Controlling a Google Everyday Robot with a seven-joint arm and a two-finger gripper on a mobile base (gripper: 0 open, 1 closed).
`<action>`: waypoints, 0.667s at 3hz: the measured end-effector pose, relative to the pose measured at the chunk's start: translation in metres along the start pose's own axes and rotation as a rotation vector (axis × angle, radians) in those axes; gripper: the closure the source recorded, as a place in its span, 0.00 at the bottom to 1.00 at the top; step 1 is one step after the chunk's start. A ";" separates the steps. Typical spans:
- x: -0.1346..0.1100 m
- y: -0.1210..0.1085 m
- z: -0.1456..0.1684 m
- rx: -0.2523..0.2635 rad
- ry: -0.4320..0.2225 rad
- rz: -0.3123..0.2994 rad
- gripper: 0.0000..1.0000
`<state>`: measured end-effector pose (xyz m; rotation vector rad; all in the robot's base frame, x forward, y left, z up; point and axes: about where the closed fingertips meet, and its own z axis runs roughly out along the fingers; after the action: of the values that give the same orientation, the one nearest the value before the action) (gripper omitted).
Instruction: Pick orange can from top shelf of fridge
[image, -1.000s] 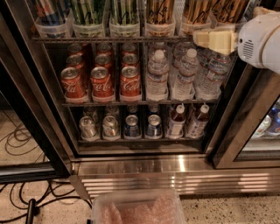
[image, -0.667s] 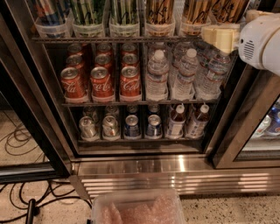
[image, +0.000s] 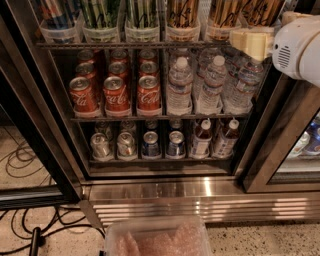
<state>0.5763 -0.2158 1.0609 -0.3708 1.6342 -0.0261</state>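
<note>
The fridge (image: 150, 192) stands open in front of me. Its top shelf (image: 125, 45) is a dark wire rack carrying clear tubs of tall slim cans. Orange cans with black scribbles stand in the right-hand tubs (image: 182, 12), (image: 224, 12), (image: 260, 11); their tops are cut off by the frame's upper edge. Green-striped cans (image: 100, 12) stand in tubs to the left. My gripper (image: 250, 42), cream-tipped on a white arm (image: 300, 47), is at the upper right, at shelf-edge height just below the right-hand orange cans. It holds nothing that I can see.
Red cola cans (image: 116, 95) and water bottles (image: 212, 87) fill the middle rack. Small cans and bottles (image: 150, 142) stand on the bottom rack. Dark door frames flank the opening on both sides. A clear plastic bin (image: 157, 240) sits on the floor. Cables (image: 25, 160) lie at the left.
My gripper has closed slightly at the top shelf's edge. Nothing else has moved.
</note>
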 end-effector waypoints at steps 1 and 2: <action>-0.001 0.000 0.002 0.006 -0.006 0.001 0.26; 0.000 -0.004 0.008 0.023 -0.019 0.006 0.27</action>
<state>0.5851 -0.2175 1.0610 -0.3475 1.6149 -0.0368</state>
